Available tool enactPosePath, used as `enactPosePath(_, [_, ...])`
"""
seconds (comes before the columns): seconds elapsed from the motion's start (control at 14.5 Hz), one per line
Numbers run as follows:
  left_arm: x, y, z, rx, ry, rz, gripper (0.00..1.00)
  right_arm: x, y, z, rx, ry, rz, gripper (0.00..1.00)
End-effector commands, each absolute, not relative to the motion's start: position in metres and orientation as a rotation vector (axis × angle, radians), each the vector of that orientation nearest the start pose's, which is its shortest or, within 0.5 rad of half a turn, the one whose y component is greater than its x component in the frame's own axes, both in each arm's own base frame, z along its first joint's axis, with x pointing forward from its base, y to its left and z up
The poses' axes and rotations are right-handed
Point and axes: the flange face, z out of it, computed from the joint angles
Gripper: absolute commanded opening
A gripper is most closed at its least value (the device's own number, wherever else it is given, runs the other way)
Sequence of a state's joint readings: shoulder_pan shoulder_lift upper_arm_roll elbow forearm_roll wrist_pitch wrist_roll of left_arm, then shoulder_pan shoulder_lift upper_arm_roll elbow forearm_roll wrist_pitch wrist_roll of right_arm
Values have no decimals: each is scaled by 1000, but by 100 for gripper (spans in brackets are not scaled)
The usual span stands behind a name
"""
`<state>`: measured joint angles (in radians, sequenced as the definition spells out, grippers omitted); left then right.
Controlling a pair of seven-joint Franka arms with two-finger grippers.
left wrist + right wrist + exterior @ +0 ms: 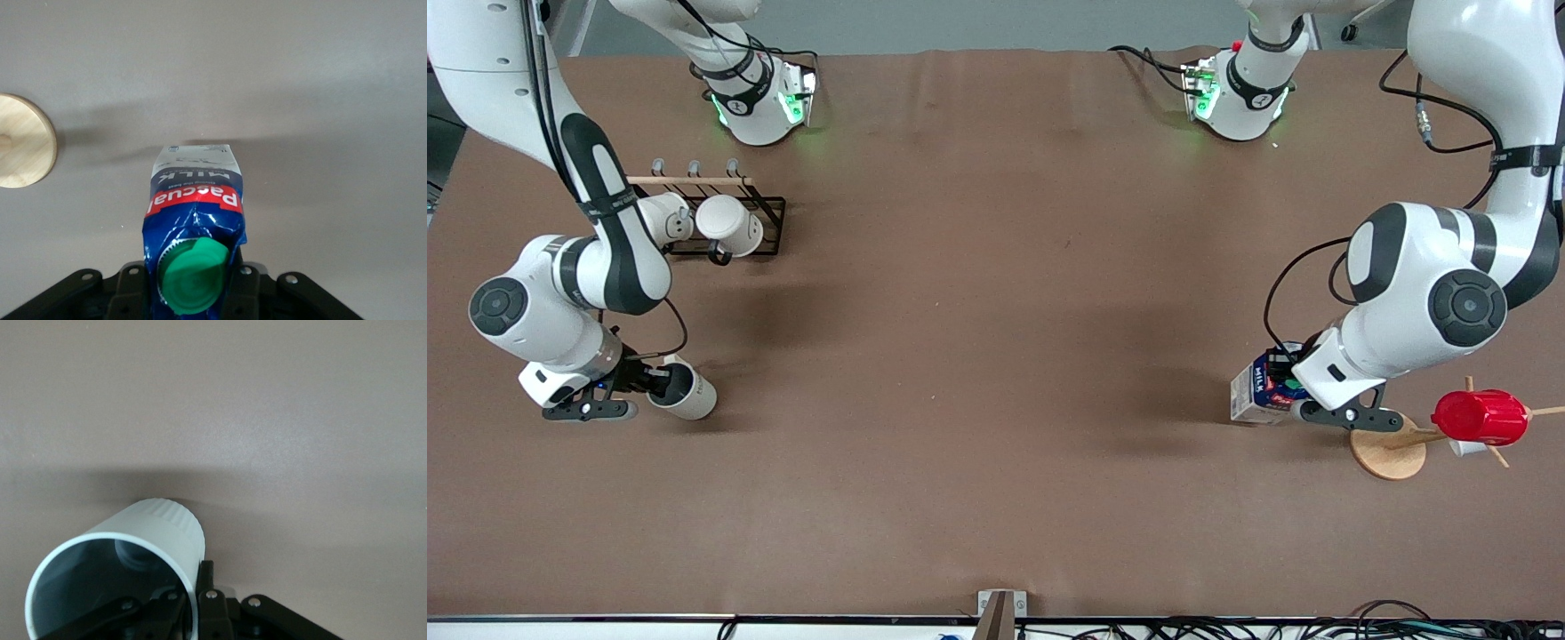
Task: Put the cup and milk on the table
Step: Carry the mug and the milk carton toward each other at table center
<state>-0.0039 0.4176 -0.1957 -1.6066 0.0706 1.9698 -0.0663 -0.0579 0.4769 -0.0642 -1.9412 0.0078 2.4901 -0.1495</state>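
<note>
The off-white cup [687,392] with a grey inside is upright low over the brown table [996,356] at the right arm's end. My right gripper [660,383] is shut on its rim, one finger inside and one outside. In the right wrist view the cup [143,543] fills the lower part, with my right gripper [190,593] on its wall. The blue and white milk [1258,391] with a green cap is upright at the left arm's end, its base at or just above the table. My left gripper [1288,388] is shut on its top. The left wrist view shows the milk [193,200] between my left gripper's [192,283] fingers.
A black wire rack [760,222] with two white mugs [729,225] stands farther from the front camera than the cup. A wooden stand with a round base [1387,451] carries a red ribbed cup [1480,416] beside the milk; the base also shows in the left wrist view [23,150].
</note>
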Motion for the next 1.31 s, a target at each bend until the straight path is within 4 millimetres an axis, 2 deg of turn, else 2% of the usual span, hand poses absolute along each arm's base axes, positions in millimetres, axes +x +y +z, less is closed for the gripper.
enactPosePath(0.0, [659,-129,411,-3151,224,67,36,635,-56,278,-3156,68,-32,0])
enactPosePath(0.07, [658,-137,417,-3158,205,71,36,640,-41,298,-3153,80,11,0])
enactPosePath(0.28, [654,-163,429,-3158,140,91,36,652,0,331,-3149,116,100,0])
enactPosePath(0.55, [646,-193,439,-3189,71,122,36,658,69,360,-3149,236,95,0])
enactPosePath(0.76, [639,-217,440,-3200,44,132,36,654,121,368,-3081,296,92,0])
enactPosePath(1.03, [633,-243,440,-3201,15,131,36,632,229,374,-3037,415,86,0])
enactPosePath(1.1, [633,-247,441,-3204,4,127,36,625,257,372,-3033,434,79,0])
enactPosePath(1.17, [631,-254,441,-3214,-6,133,36,621,280,361,-3026,475,89,0])
enactPosePath(1.24, [630,-260,441,-3219,-15,138,36,614,313,350,-3019,511,89,0])
